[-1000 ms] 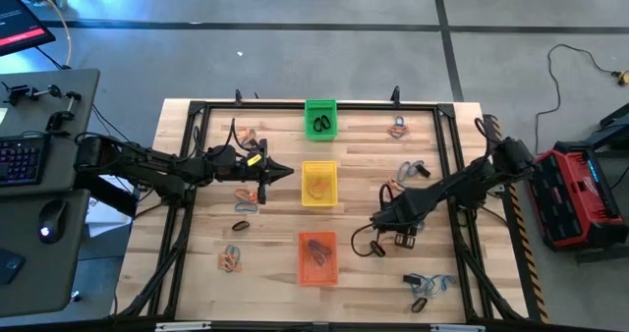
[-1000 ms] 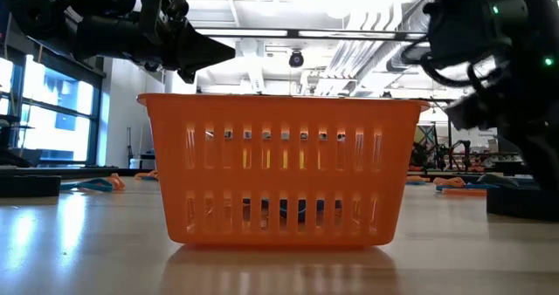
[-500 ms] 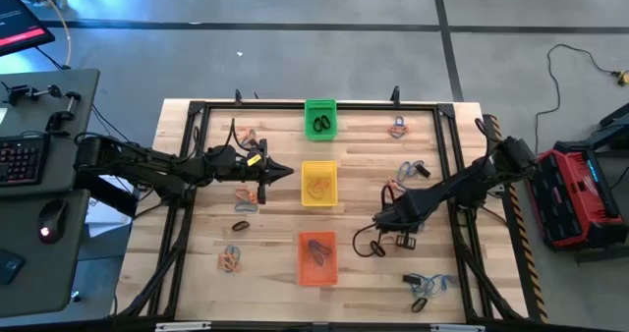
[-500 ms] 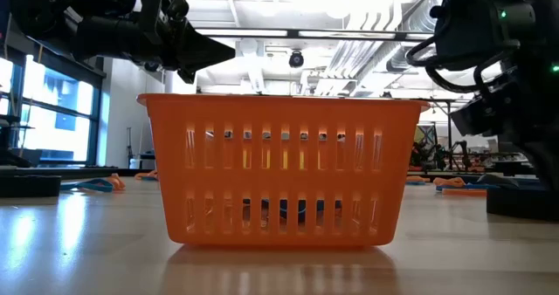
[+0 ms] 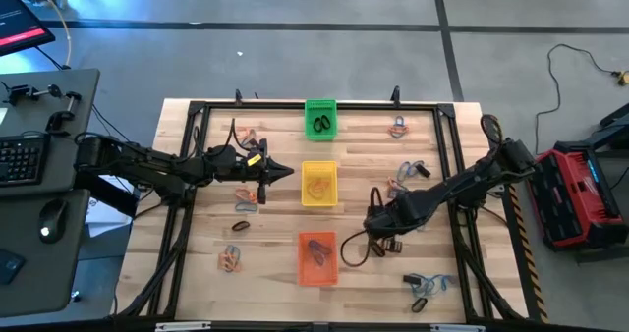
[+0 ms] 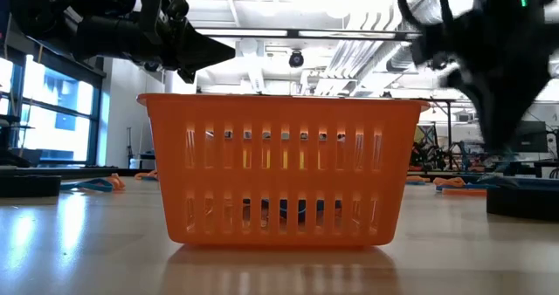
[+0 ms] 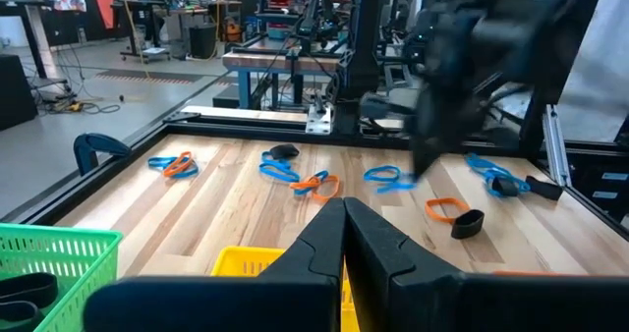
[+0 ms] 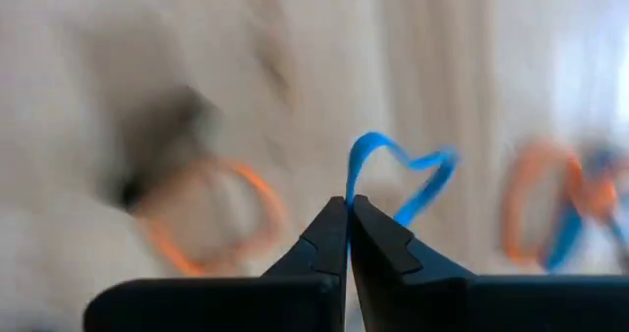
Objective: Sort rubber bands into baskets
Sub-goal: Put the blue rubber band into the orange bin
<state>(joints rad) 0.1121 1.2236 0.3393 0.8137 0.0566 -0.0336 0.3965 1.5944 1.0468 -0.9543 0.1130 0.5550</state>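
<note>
Right gripper (image 8: 348,206) pinching blue band (image 8: 398,180) right of orange basket (image 5: 316,257); left gripper (image 5: 285,172) idling clenched. Baskets partly filled, loose bands littering both table sides.

A: Where do the baskets stand?
B: In one line down the middle of the bench (image 5: 275,293). The far basket (image 5: 319,107) is by the far edge, the middle basket (image 5: 306,184) at the centre, and the near basket (image 5: 304,258) toward the near edge. Each has rubber bands (image 5: 319,126) lying in it.
A: And the loose ones?
B: On the bench to both sides of that line. One left group (image 5: 232,260) lies beside the near basket. One right group (image 5: 397,128) lies toward the far right corner, and another (image 5: 428,285) toward the near right corner.
A: The arms?
B: The left jaws are just left of the middle basket. The right jaws are right of the line, between the middle and near baskets, with a rubber band (image 8: 398,180) between them.
</note>
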